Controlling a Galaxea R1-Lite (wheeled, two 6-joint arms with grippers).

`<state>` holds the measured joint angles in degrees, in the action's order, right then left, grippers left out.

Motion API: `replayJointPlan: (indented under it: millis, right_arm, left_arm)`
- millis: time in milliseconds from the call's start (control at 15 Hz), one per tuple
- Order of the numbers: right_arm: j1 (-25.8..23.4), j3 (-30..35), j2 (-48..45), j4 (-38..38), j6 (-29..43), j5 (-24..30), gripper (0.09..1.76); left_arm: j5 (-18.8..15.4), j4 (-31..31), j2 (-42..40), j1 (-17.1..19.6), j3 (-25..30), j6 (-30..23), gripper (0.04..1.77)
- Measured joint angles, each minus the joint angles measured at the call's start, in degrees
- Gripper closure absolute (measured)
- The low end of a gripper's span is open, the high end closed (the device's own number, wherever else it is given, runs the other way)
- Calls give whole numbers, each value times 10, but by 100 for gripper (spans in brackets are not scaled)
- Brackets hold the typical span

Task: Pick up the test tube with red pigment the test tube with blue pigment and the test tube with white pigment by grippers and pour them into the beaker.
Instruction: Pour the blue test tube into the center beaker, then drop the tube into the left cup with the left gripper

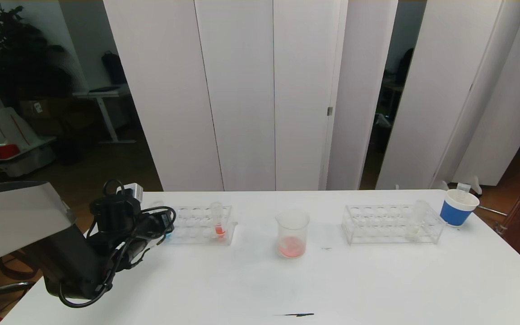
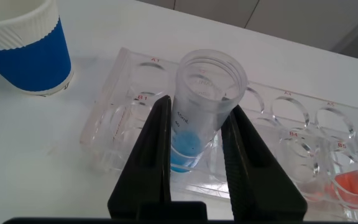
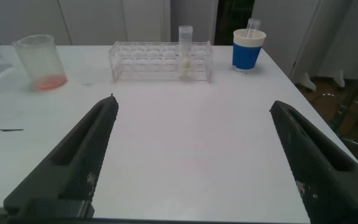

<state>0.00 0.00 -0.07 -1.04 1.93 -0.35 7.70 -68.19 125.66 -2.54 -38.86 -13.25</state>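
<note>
Now left hand (image 2: 197, 155) clamps the test tube with blue pigment (image 2: 197, 112).

In the head view the black left arm hides the left gripper (image 2: 197, 155) and the slim clear test tube with bright blue liquid (image 2: 197, 106); only a speck of blue shows at the end of the clear plastic tube rack (image 1: 199, 225). The right arm is out of that view. In the left wrist view the blue-and-white ribbed paper cup (image 2: 23, 50) is cut off by the picture's edge, and the rack's printed labels are small but mostly readable.
</note>
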Motion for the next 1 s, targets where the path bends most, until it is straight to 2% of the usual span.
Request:
replayJointPlan:
  millis: [333,1000]
  right_arm:
    - [0,0,0,0,0,0,10]
    - [0,0,0,0,0,0,10]
  left_arm:
    - [-3,3,-23,-1,3,1,123]
    - [-8,107,-133,-3,-12,18,123]
